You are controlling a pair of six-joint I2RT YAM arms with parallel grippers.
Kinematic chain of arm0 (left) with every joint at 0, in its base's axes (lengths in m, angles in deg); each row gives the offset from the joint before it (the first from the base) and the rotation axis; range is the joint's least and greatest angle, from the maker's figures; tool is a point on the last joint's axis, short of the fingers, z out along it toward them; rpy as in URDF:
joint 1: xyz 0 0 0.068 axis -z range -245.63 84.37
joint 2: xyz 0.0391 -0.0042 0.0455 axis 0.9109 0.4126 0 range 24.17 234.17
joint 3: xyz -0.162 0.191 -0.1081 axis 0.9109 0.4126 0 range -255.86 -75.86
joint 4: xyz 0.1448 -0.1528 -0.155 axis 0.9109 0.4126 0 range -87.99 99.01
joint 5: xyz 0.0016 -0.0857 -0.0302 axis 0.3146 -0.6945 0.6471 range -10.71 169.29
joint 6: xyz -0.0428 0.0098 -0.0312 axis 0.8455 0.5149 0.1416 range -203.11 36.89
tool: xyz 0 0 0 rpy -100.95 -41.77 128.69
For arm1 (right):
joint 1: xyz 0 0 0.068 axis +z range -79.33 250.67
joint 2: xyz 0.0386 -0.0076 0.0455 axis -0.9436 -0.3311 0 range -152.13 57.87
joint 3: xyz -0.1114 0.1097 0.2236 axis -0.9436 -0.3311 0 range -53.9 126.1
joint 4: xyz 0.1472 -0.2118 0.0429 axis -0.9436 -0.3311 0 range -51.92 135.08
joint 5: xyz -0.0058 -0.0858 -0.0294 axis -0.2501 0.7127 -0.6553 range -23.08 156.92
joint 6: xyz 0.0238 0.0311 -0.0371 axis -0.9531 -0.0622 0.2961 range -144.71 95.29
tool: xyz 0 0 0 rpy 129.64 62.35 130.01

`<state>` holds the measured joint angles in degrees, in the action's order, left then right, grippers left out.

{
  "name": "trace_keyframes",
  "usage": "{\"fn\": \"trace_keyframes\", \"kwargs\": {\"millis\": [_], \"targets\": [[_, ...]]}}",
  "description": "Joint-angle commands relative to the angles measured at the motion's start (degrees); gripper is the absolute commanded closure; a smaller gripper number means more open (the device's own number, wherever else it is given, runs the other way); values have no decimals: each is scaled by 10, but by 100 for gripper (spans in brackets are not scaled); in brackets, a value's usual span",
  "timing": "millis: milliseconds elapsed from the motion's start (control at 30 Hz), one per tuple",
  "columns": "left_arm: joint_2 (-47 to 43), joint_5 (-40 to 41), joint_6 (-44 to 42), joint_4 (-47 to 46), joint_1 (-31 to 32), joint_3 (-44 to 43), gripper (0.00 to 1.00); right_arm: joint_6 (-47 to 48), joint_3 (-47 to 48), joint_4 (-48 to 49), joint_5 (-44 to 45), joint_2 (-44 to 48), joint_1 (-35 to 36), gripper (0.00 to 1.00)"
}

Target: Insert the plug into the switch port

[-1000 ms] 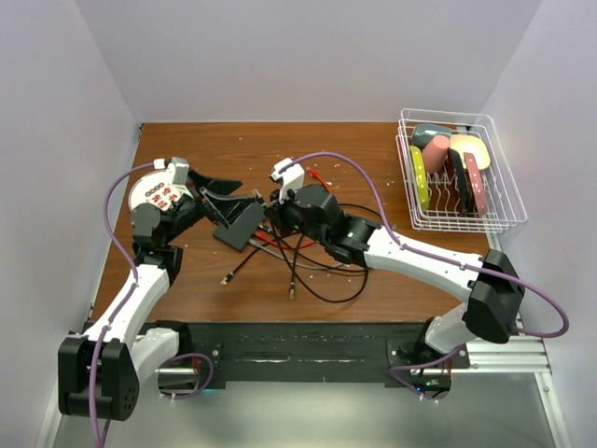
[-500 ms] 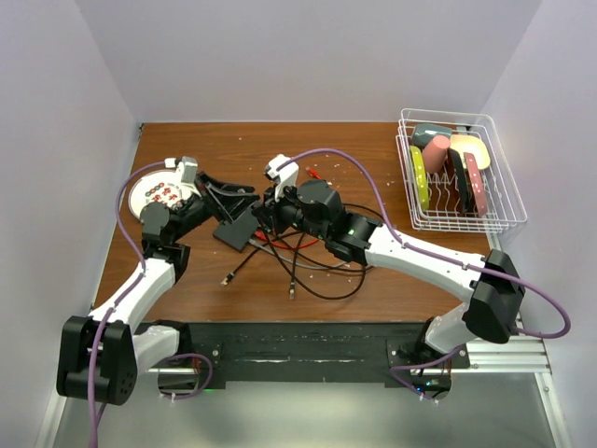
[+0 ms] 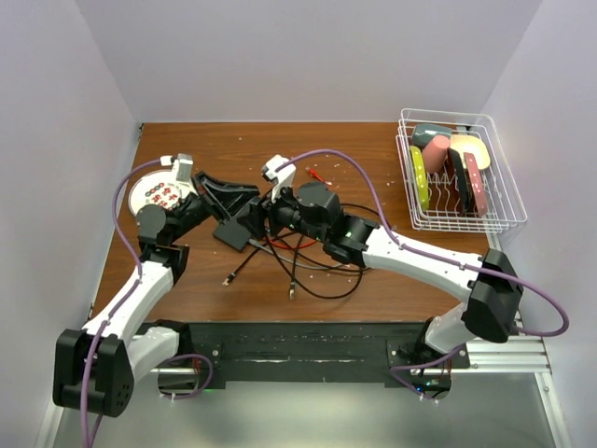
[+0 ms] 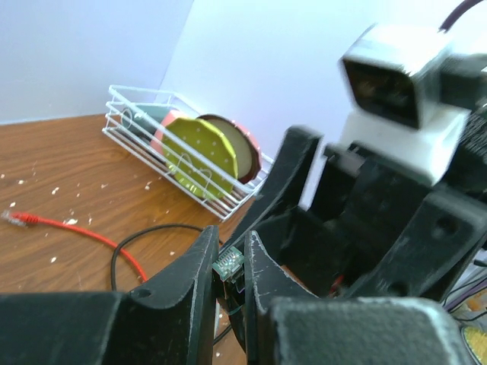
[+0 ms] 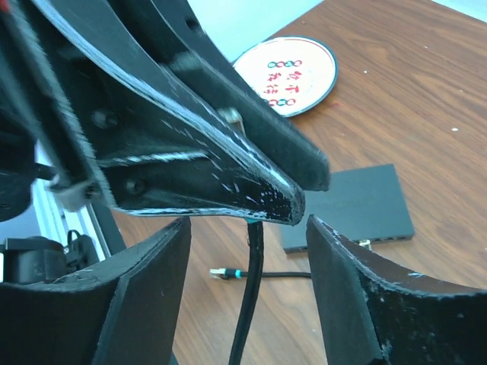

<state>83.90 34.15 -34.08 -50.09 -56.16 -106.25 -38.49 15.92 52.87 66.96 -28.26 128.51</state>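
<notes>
Your left gripper [image 4: 230, 251] is clenched on the small clear plastic plug [image 4: 227, 262], pinched right at its fingertips. A thin black cable [image 5: 253, 289] hangs beneath them. Your right gripper [image 5: 247, 224] is released, its jaws spread either side of the left fingertips. The flat black rectangular box [image 5: 358, 207] lies on the brown wooden table [image 5: 426, 114] just below both grippers. You cannot make out the switch port on it.
</notes>
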Motion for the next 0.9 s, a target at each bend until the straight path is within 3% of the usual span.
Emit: {"fn": "trace_keyframes", "kwargs": {"millis": [0,67,300,433,567,767,867], "targets": [[-42,34,6,48,11,-64,100,-15,9,29,27,-18,15,33],[-54,37,5,74,11,-92,100,-12,15,17,51,-27,18,33],[-62,-2,31,139,11,-201,100,-19,-19,7,264,2,27,33],[-72,-35,52,155,11,-244,100,-4,-85,66,429,58,27,34],[-93,-50,68,175,11,-288,100,82,-99,147,526,84,27,34],[-99,-64,34,282,11,-398,100,197,-54,186,574,83,-4,34],[-96,-74,25,313,11,-448,100,208,-43,188,560,94,-47,34]]}}
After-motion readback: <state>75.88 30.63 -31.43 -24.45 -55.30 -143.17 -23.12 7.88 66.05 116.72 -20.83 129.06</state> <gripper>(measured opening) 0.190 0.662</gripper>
